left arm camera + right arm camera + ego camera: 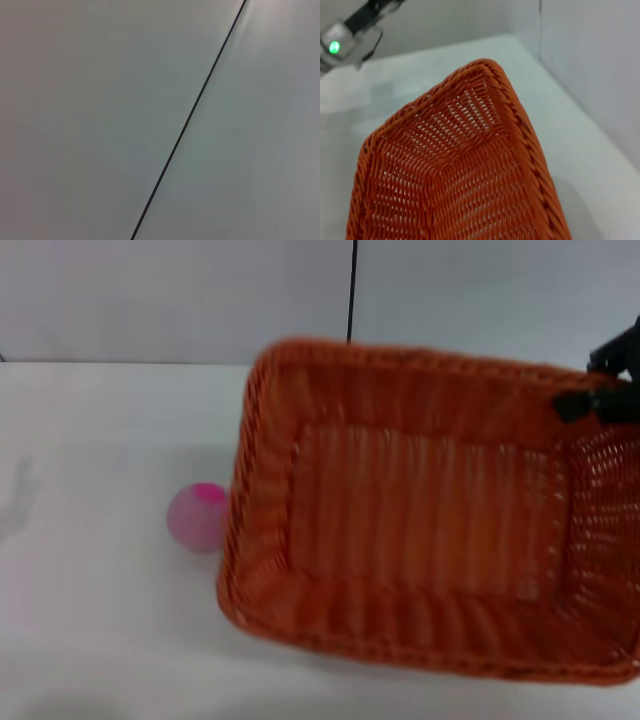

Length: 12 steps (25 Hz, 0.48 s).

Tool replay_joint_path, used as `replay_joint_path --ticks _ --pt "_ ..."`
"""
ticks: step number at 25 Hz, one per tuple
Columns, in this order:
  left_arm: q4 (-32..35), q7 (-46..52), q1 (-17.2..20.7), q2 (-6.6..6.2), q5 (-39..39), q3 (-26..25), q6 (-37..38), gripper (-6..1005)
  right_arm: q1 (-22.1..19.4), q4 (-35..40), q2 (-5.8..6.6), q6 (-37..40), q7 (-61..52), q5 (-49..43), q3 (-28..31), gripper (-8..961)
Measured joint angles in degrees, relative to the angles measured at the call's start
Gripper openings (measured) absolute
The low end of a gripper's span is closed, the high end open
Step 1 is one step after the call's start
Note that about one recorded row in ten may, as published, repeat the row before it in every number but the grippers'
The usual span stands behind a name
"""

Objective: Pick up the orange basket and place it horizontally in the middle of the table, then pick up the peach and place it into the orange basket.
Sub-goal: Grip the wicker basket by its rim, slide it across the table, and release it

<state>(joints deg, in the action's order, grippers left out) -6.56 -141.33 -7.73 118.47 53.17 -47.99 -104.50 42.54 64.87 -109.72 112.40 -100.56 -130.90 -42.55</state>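
Orange basket (pixel 430 510): tilted, open side toward the head camera, filling centre-right of the view over the table (pixel 90 620) | Peach (pixel 197 517): on the table just beside the basket's left end, magenta patch upward | Right gripper (pixel 600 390): clamped on the basket's far right rim | Left gripper: out of sight, fingers' state unknown.

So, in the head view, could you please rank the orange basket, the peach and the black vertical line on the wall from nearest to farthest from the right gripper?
1. Orange basket: its far right rim is at the right gripper.
2. Black vertical line: on the wall, up and leftward.
3. Peach: on the table, past the basket's left end.
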Motion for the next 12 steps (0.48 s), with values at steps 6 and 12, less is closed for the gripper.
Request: replay_joint_path --ticks 6,12 --pt "-0.03 0.11 0.0 0.01 0.0 0.0 0.0 833 2.55 -5.08 0.26 -0.85 0.8 -3.56 -2.17 151" --pt "-0.14 0.73 0.0 0.02 -0.28 0.39 -0.74 833 4.74 -13.33 0.54 -5.04 3.65 -3.94 -4.3 152"
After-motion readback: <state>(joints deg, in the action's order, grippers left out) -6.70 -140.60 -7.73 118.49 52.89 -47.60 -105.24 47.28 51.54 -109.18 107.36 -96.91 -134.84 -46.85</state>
